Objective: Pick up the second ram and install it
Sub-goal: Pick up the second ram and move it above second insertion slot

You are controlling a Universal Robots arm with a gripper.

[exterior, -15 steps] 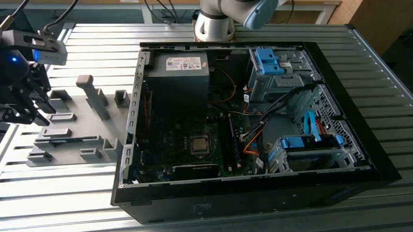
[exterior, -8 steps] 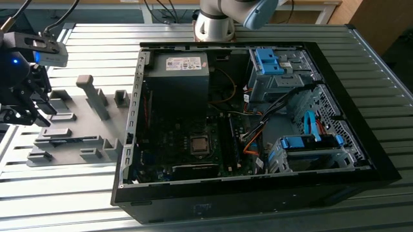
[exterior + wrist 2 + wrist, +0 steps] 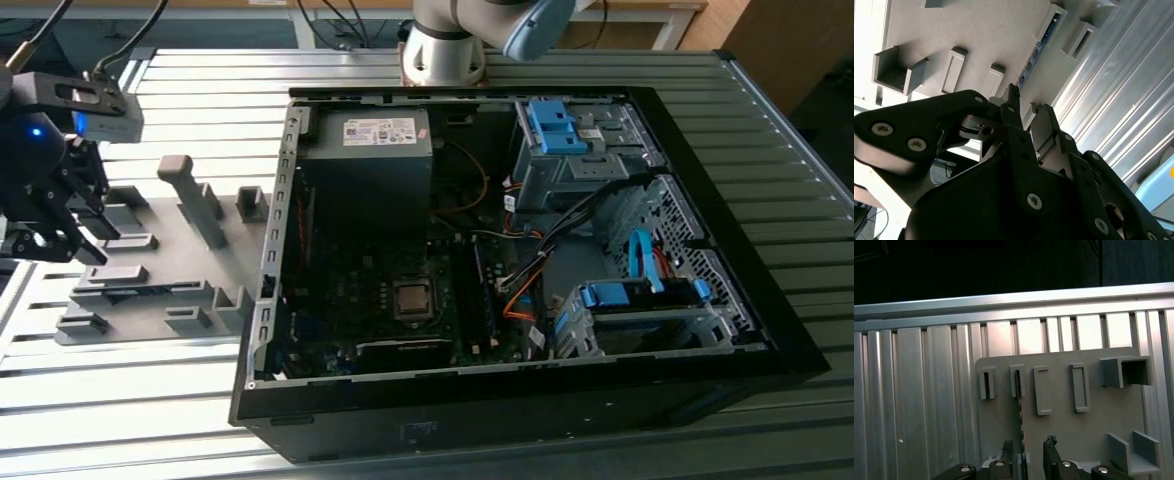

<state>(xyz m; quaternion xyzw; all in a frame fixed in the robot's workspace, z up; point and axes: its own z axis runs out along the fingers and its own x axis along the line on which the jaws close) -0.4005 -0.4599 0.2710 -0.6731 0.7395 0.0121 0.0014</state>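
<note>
— Look at the gripper [image 3: 1029,441]. Open or shut?
— Open, but not wide. Just a small gap between two black metal fingers [image 3: 1051,455]. Holding nothing.
— And where to find the second ram [image 3: 1018,410]?
— Right in that gap, seen in the first wrist view. Standing on its thin edge in a slot on the grey plate [image 3: 996,440]. Long, flat, blue-green, with tiny dark chips along the side. Hard to tell about touching.
— Any words to read?
— Only a pale sticker [image 3: 380,131] on a dark box [image 3: 360,175] inside the computer case [image 3: 534,415]. Print too small to make out.
— What about the plate?
— Dull grey plastic, smooth, with boxy blocks and thin slots sticking up. Lying flat on the table [image 3: 134,410], all silver metal with long ridges, shiny in the light.
— And the case?
— Black, with its side open. Just beside the plate, on the exterior view's right. Full of wires and blue plastic clips [image 3: 554,125].
</note>
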